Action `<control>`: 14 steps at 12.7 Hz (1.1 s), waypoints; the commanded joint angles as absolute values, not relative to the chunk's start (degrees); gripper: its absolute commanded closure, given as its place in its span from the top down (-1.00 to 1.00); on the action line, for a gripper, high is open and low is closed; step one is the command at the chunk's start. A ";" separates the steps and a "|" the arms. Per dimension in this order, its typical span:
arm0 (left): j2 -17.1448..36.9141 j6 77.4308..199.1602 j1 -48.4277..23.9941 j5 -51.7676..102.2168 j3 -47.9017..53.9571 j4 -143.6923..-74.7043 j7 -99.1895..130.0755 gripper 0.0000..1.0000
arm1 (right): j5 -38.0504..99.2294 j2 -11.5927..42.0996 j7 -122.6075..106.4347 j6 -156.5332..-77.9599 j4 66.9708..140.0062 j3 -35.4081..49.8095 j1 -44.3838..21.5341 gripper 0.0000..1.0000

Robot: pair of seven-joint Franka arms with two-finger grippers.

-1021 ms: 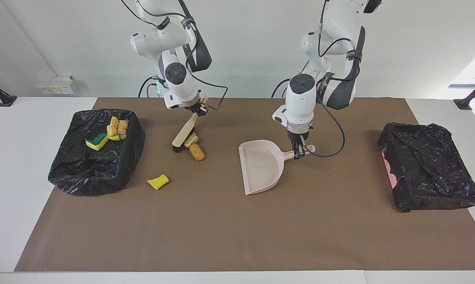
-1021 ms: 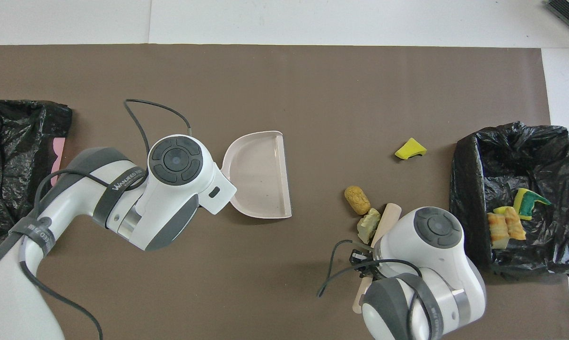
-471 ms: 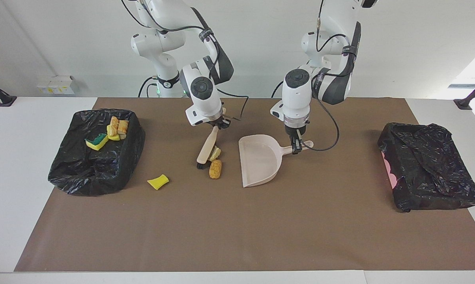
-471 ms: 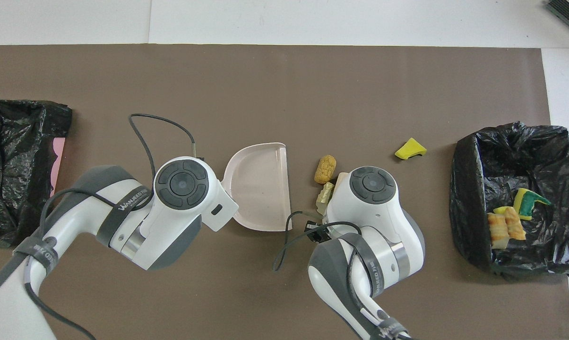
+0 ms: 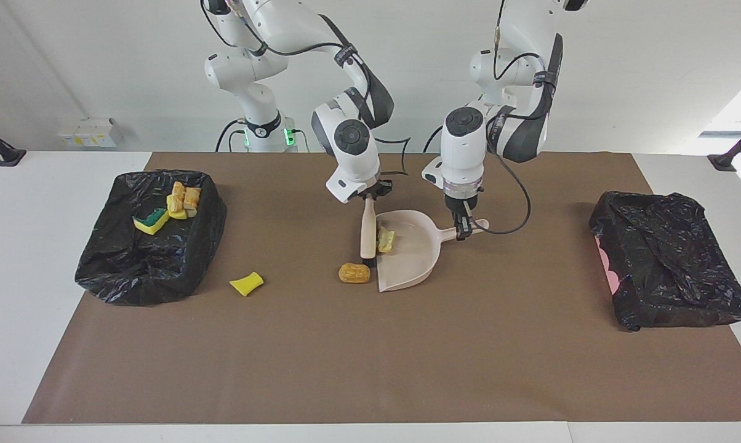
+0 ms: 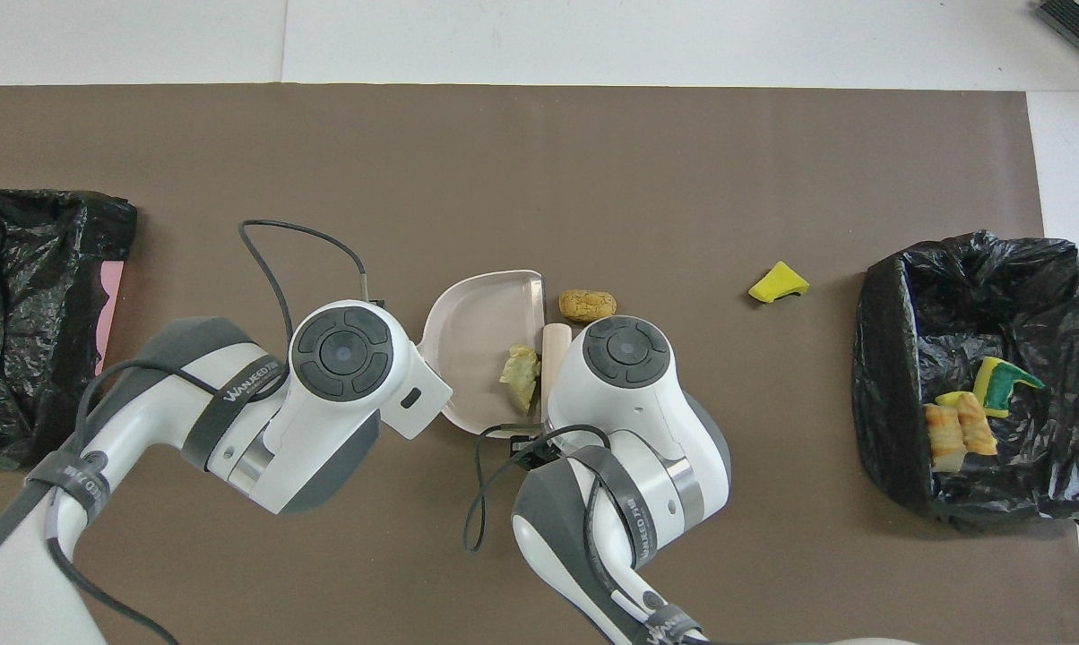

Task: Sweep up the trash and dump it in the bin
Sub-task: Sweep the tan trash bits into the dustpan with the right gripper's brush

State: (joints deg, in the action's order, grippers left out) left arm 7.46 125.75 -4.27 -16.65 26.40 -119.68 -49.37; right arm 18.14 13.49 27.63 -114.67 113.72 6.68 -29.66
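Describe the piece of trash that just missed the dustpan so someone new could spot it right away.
Find the beige dustpan at the middle of the brown mat. Just outside its open mouth, beside the brush, lies a golden-brown bread-like piece. Unlike the pale lump inside the pan, it sits on the mat.

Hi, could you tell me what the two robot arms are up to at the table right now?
They are sweeping trash into a dustpan. The right gripper holds the brush roughly level at the mouth of the dustpan, which the left gripper holds flat by its handle. One beige lump lies in the pan; a golden-brown piece sits just outside its edge. A yellow sponge piece lies on the mat near the black-lined bin, which holds several pieces.
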 commanded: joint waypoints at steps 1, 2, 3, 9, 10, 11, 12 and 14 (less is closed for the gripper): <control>5.80 127.71 -4.31 -17.23 25.84 -121.73 -46.15 -1.00 | 20.83 14.50 23.55 -111.46 109.18 7.03 -29.18 -1.00; 5.80 127.79 -4.31 -17.14 25.93 -121.73 -45.10 -1.00 | 20.40 14.50 23.64 -109.10 107.42 6.94 -28.48 -1.00; 5.89 127.79 -4.31 -17.05 25.93 -121.73 -44.22 -1.00 | 20.04 14.07 23.73 -107.25 106.62 6.42 -27.69 -1.00; 6.06 128.41 -3.87 -16.79 25.84 -121.73 -40.96 -1.00 | 10.05 11.78 23.73 -97.47 104.24 5.71 -15.66 -1.00; 6.06 128.41 -3.87 -16.87 25.84 -121.73 -40.96 -1.00 | 6.54 11.78 23.82 -96.77 104.41 5.63 -14.51 -1.00; 6.06 128.41 -3.87 -16.79 25.84 -121.73 -40.96 -1.00 | 2.85 11.78 23.56 -95.64 104.41 5.80 -12.76 -1.00; 6.06 128.41 -3.87 -16.79 25.84 -121.73 -40.96 -1.00 | 0.72 11.69 23.29 -94.75 104.85 5.89 -10.57 -1.00; 6.06 128.41 -3.87 -16.79 25.84 -121.73 -40.96 -1.00 | -3.49 10.99 20.24 -94.31 106.60 5.80 -6.52 -1.00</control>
